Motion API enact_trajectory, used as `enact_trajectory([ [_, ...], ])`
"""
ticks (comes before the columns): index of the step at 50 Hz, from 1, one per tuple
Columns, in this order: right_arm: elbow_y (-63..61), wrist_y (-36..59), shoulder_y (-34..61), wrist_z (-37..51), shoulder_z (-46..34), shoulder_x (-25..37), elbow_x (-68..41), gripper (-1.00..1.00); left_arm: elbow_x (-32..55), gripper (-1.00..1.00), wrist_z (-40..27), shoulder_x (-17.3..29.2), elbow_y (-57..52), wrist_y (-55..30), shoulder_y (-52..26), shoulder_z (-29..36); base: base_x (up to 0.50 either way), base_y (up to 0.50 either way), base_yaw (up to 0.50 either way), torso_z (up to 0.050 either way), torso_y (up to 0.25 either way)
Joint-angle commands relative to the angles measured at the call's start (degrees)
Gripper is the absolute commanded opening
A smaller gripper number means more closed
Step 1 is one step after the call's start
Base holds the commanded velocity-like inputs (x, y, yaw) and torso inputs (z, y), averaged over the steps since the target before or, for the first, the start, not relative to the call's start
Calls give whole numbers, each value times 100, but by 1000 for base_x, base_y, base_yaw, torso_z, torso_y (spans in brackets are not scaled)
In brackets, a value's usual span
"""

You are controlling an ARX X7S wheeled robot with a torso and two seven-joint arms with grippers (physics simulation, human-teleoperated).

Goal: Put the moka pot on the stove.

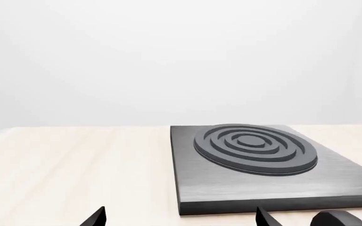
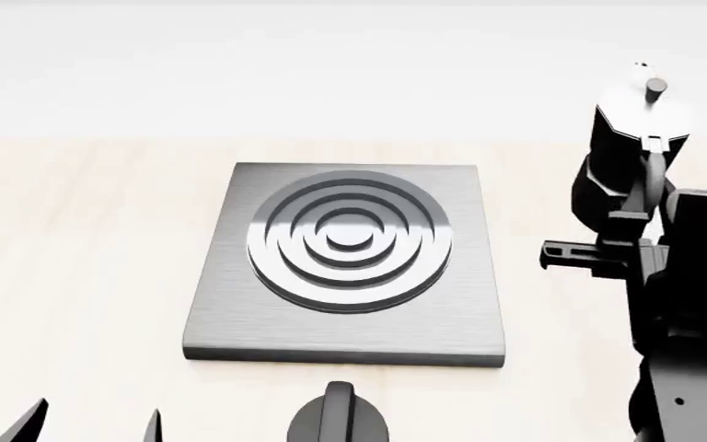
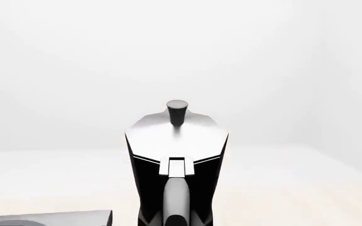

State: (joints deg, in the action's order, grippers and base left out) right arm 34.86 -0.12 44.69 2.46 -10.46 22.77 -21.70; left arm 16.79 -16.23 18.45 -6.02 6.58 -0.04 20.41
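The moka pot (image 2: pixel 633 138) stands upright at the right of our head view, glossy black with a pale silvery lid and a small knob on top. It is beside the stove (image 2: pixel 347 267), off that plate's right edge and towards its far corner, not over it. Whether its base rests on the pale wooden table (image 2: pixel 84 276) or hangs just above it, we cannot tell, because our right arm covers the bottom of the pot.

We judge the task to be unfinished: the stove's raised ring burner is bare, so the pot has yet to be carried sideways over the rings and set down.

Our right gripper (image 2: pixel 630 216) sits on the near side of the pot, on its handle side. In the right wrist view the moka pot (image 3: pixel 176 160) fills the centre, its handle pointing straight back at the camera, with a corner of the stove (image 3: pixel 49 217) low at the edge. The fingertips are out of sight there, so we cannot tell whether this gripper is pinching the handle or merely standing close to it.

Our left gripper (image 2: pixel 89 425) waits near the front of the table, well apart from the pot, its two fingers spread and holding nothing. A squat black knob (image 2: pixel 339 419) lies just in front of the stove.
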Motion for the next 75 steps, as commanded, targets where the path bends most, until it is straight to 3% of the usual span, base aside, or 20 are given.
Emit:
enact_trajectory([
  [1, 131, 10, 821, -241, -323, -283, 335, -100, 8, 100, -3, 2, 37, 44, -1, 16, 0, 0, 0, 0, 0],
  [20, 1601, -506, 1803, -751, -756, -1110, 565, -100, 40, 100, -51, 19, 25, 22, -23, 20, 0, 0, 0, 0, 1],
  [34, 3949, -1613, 2929, -1220, -717, -1707, 594, -100, 47, 100, -85, 41, -28, -20, -27, 46, 0, 0, 0, 0, 1],
  [60, 4010, -1132, 3177, -1562, 48, -2259, 1309, -100, 60, 100, -88, 61, -1, 29, -30, 92, 0, 0, 0, 0, 1],
  [75, 4012, -829, 3164, -1366, -1195, -2275, -223, -100, 70, 100, -133, 92, -57, 5, -15, 100, 0, 0, 0, 1, 1],
])
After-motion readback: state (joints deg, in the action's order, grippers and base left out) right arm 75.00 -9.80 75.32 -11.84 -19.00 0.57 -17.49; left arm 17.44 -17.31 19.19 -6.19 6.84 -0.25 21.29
